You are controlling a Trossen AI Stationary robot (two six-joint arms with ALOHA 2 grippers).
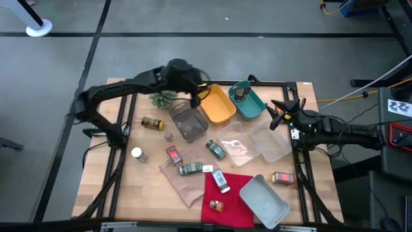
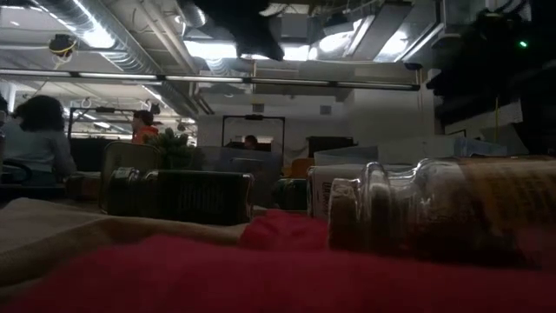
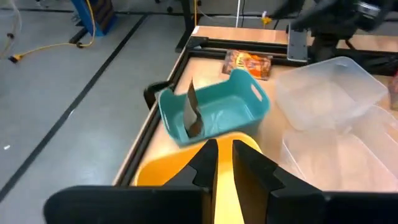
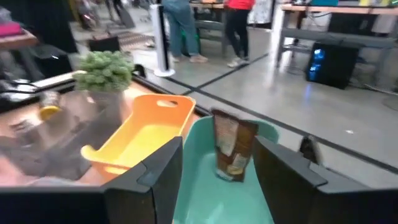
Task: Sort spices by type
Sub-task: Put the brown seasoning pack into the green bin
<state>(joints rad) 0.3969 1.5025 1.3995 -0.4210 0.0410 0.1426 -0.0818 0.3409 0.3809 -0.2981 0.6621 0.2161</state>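
Spices lie loose on the table: a yellow-capped jar [image 1: 152, 122], a white-capped jar [image 1: 136, 153], a red tin [image 1: 174, 154], green jars [image 1: 215, 149] [image 1: 190, 169] and a red tin [image 1: 283, 178] at the right. A brown packet [image 4: 233, 146] stands in the teal tray [image 1: 252, 103], leaning on its wall. My left gripper [image 3: 222, 149] hangs shut and holding nothing above the yellow tray [image 1: 217, 106]. My right gripper [image 1: 278, 115] stands open at the table's right, pointing toward the teal tray and close to it.
Clear trays [image 1: 187, 122] [image 1: 270, 143] sit mid-table. A grey tray [image 1: 267, 200] and a small jar [image 1: 215, 206] rest on a red cloth [image 1: 228, 193] near the front edge. A spiky green plant [image 1: 164, 98] stands at the far left. People show in the room beyond.
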